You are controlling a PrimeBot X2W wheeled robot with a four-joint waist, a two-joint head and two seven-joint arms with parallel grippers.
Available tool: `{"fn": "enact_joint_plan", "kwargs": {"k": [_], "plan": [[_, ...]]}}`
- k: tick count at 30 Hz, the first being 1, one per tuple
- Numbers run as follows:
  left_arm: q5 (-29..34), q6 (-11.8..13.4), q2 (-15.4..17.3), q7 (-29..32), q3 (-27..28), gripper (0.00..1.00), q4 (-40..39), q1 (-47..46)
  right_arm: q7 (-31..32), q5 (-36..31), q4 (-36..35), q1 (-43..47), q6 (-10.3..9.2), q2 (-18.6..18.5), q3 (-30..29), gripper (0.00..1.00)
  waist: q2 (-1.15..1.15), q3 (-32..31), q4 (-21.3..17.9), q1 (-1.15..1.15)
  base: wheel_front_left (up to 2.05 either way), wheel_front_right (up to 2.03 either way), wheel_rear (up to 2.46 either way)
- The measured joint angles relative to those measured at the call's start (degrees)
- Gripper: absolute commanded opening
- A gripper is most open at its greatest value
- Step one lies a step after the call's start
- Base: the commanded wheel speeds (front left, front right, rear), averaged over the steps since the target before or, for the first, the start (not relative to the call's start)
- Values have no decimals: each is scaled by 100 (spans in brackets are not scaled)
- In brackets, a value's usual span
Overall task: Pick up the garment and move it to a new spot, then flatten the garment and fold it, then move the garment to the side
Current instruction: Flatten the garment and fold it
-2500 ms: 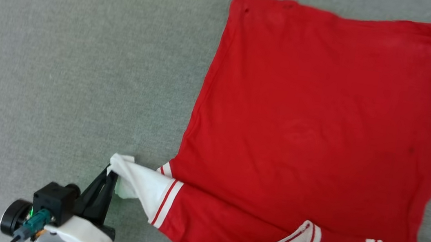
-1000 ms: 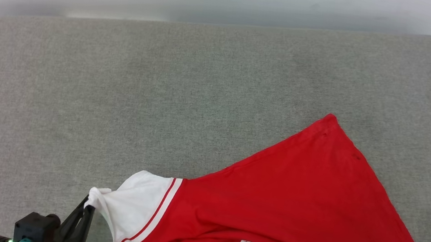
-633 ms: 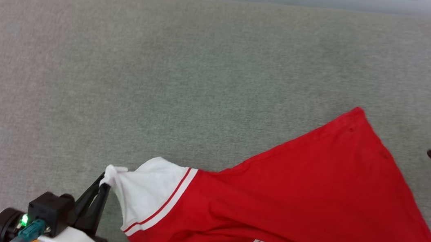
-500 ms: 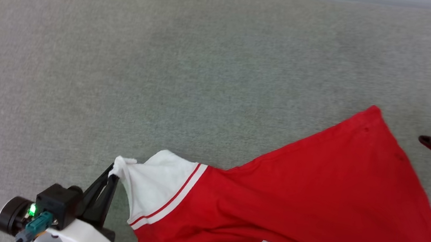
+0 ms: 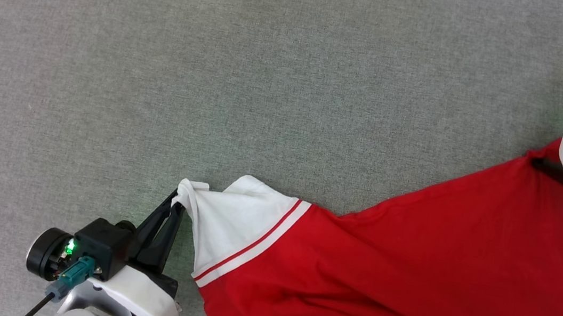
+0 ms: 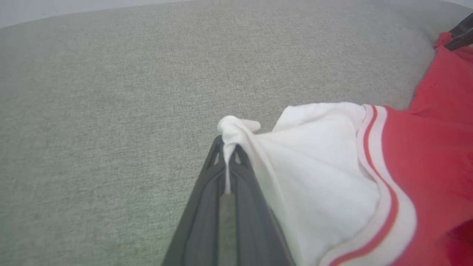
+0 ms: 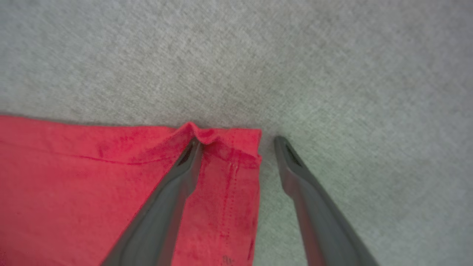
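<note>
The garment (image 5: 434,273) is a red shirt with a white, red-striped sleeve, lying plain side up across the lower right of the head view. My left gripper (image 5: 176,204) is shut on the bunched tip of the white sleeve (image 6: 236,127), pulling it taut. My right gripper (image 7: 236,146) is open over the garment's far red hem corner (image 7: 225,147). One finger rests on the fabric and the other on the bare grey surface just beside the corner. In the head view the right gripper (image 5: 546,165) sits at that corner, mostly hidden under its white housing.
The grey fabric surface (image 5: 218,64) stretches wide to the left and far side of the garment. In the left wrist view its far edge meets a pale wall (image 6: 37,11). The garment's lower part runs off the bottom of the head view.
The head camera has tilted down, and the wall has left the picture. My right gripper came in from the right edge and down onto the garment's far corner, jaws open. The left gripper kept its hold.
</note>
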Motion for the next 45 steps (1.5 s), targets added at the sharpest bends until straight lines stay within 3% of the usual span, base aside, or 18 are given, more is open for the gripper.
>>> {"fn": "enact_joint_plan", "kwargs": {"k": [2,3,4,16,26,30,37,45], "plan": [[1,-19,-31,-10,-8,0,49,-15,-85,26,48,-16,-1,-5,159,100,0,37,33,0,0,0,0],[0,-22,-41,-15,-12,0,85,-16,-137,67,79,-25,-1,-8,218,38,0,33,33,0,0,0,0],[-1,-33,-48,-16,-11,0,111,-18,-203,99,105,-37,-2,-5,283,0,0,16,26,0,0,0,0],[-75,-80,118,-91,113,0,286,102,-1990,332,179,7,2,126,725,0,0,-779,-264,0,0,0,0],[-12,-146,461,235,461,0,-140,-753,-3560,225,59,-418,1,90,385,0,0,-1459,-774,0,0,0,0],[114,-321,609,503,580,0,-191,-1537,-3907,24,147,-669,1,229,147,0,0,-1525,-1003,0,0,0,0],[266,-849,679,981,778,0,116,-3323,-4303,-476,445,-1450,2,602,-483,0,0,-1219,-1200,0,0,0,0],[554,-1413,420,1369,749,0,850,-5397,-4377,-1183,996,-2645,2,1127,-1169,0,0,-625,-1275,0,0,0,0]]}}
